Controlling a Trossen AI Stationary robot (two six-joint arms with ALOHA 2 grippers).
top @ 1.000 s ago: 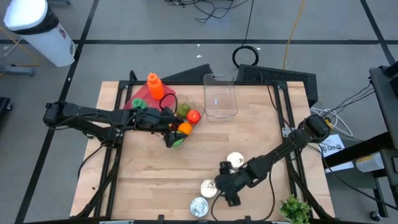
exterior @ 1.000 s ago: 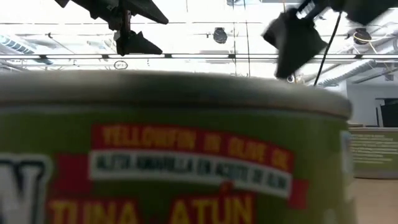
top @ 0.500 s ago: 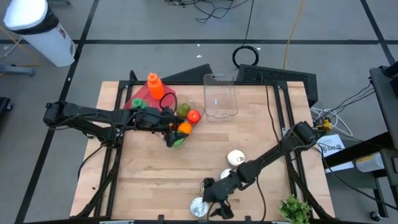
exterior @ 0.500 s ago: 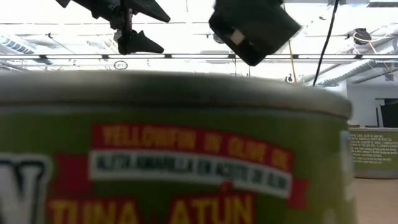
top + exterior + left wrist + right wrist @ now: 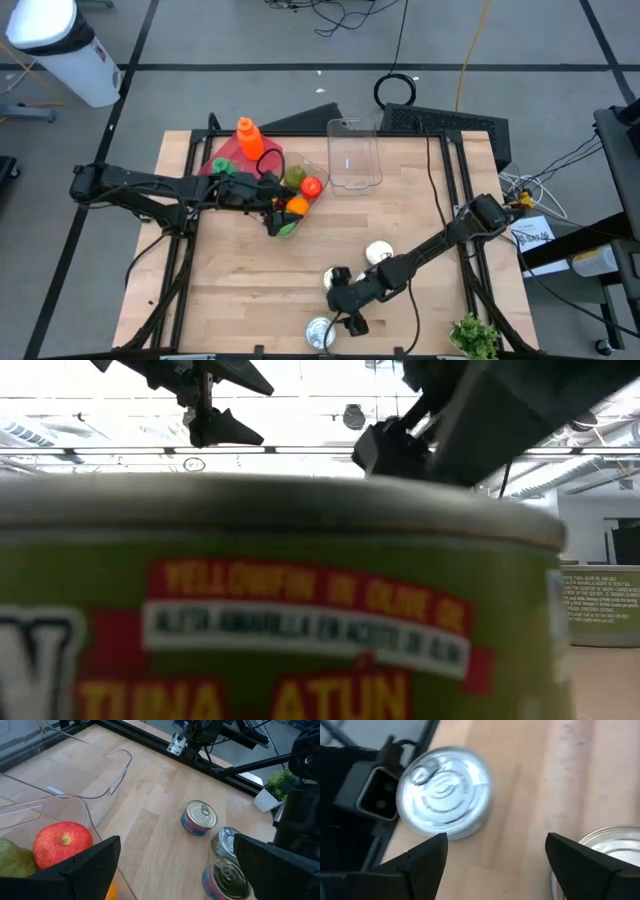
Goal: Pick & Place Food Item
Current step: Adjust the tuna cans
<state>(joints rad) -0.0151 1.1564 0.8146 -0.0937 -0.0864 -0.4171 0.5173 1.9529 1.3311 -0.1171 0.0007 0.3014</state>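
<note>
Four tins stand near the table's near edge. One silver-lidded tin (image 5: 320, 333) (image 5: 442, 792) stands right in front of the low camera, which sees it as a green tuna tin (image 5: 280, 610). A second tin (image 5: 378, 254) stands farther right. The other two sit beside my right gripper. My right gripper (image 5: 343, 298) (image 5: 495, 865) hovers open above the tins, pointing down. My left gripper (image 5: 275, 208) (image 5: 175, 870) is open at a tipped clear container (image 5: 300, 180) holding a red fruit (image 5: 62, 840), a pear and an orange.
An upright clear container (image 5: 355, 155) stands at the far edge, with an orange bottle (image 5: 248, 138) to its left. A green plant (image 5: 475, 335) sits at the near right corner. Bare wood lies in the table's middle and near left.
My right gripper has swung toward the table's left and near edge, from beside a middle tin to over the tins, then drawn back slightly from the near edge. In the low view it crossed from the right to above the tuna tin. The left arm kept still.
</note>
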